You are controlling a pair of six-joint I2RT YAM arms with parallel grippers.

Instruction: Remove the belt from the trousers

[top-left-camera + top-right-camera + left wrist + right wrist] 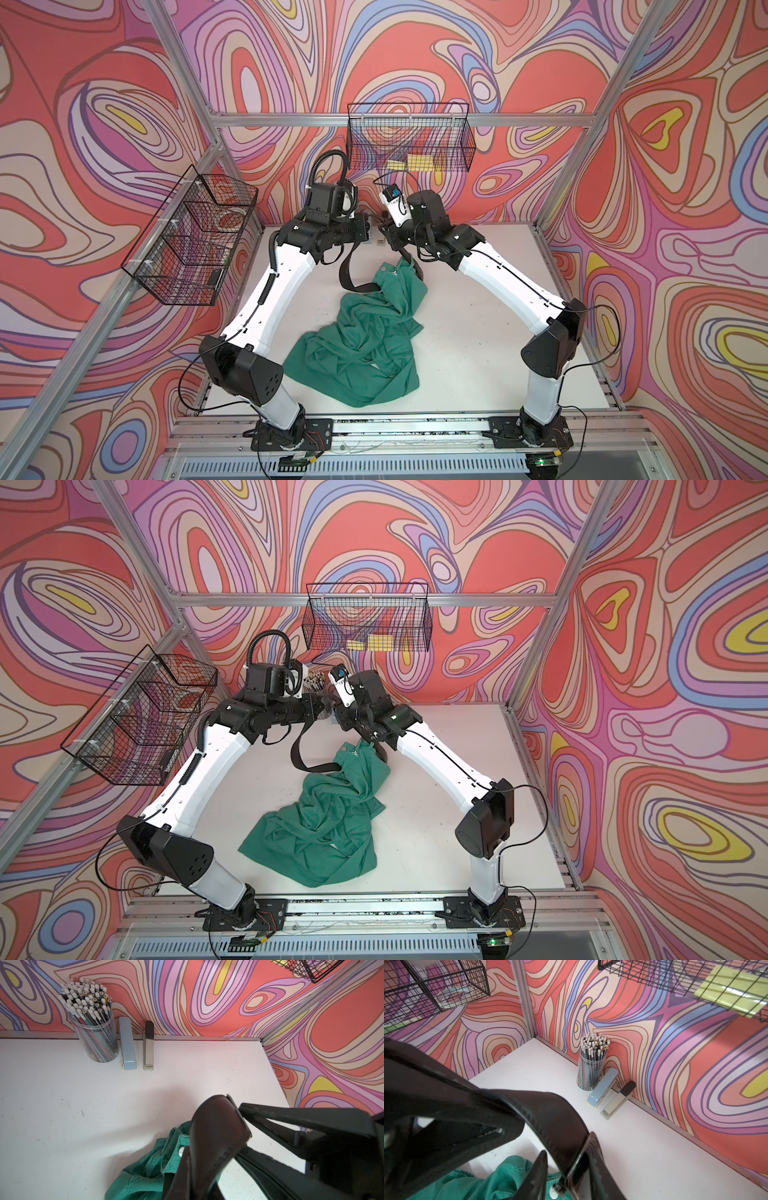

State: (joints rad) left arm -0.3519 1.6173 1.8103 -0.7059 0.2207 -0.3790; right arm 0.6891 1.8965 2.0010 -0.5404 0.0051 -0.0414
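The teal-green cloth trousers [320, 833] lie crumpled at frame centre on the white surface [419, 837]. A narrow black leather-like belt [296, 751] loops upward from their upper end.

Left arm [286, 266] and right arm [540, 399]: white shells [511, 276], black joint housings [245, 368]. Ribbed black hose [272, 251] runs along left arm; thin black cable [504, 268] along right. Black base plates [316, 432]
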